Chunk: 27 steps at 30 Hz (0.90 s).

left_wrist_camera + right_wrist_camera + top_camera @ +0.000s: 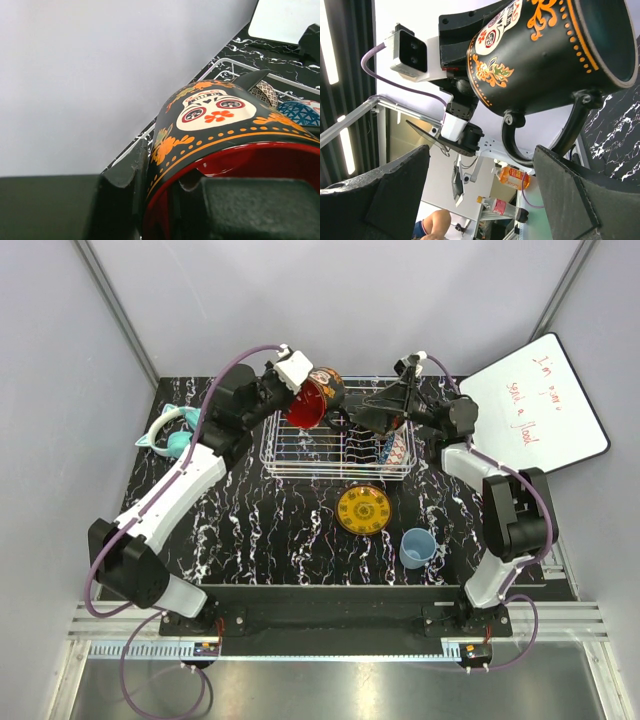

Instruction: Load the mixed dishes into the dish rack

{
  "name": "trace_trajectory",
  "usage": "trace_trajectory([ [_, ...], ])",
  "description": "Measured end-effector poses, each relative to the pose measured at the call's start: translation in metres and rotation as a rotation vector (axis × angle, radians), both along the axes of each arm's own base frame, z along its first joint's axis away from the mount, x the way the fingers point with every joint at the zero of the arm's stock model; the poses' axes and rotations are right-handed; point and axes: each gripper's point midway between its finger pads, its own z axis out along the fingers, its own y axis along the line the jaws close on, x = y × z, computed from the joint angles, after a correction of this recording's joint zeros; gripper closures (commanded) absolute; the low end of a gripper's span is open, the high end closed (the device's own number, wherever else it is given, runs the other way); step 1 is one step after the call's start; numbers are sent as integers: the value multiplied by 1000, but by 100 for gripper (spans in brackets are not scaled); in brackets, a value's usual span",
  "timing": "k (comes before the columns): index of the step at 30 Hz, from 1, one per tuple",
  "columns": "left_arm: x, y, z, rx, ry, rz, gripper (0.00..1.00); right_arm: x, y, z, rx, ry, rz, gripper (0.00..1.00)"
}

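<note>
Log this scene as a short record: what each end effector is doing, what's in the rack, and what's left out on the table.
left end effector: shut on the mug at its rim
mug: held in the air over the rack's far left corner, tipped sideways
right end effector: open, its jaws still short of the mug's handle
rack: holds a blue bowl and other dishes
not yet loaded: yellow plate, cup, both on the table
also present: headphones, whiteboard
</note>
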Motion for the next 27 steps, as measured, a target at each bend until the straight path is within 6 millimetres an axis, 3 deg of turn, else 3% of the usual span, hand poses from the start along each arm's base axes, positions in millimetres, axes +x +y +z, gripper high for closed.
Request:
trace_trajectory([
  [9, -9, -4, 12, 1, -41, -49, 100, 10, -4, -4, -8, -13, 2, 7],
  [14, -30, -2, 67, -84, -181, -87, 100, 17, -19, -23, -61, 6, 5, 6],
  [17, -49, 2, 101, -124, -270, -116, 100, 24, -30, -25, -66, -4, -27, 5],
  [20, -62, 3, 121, -150, -329, -140, 100, 26, -30, -24, -63, -9, -37, 6],
  [23, -67, 0, 127, -163, -350, -155, 100, 21, -19, -18, -56, -22, -13, 5],
  [27, -65, -5, 112, -154, -325, -163, 100, 8, 2, -4, -43, -62, 41, 4],
])
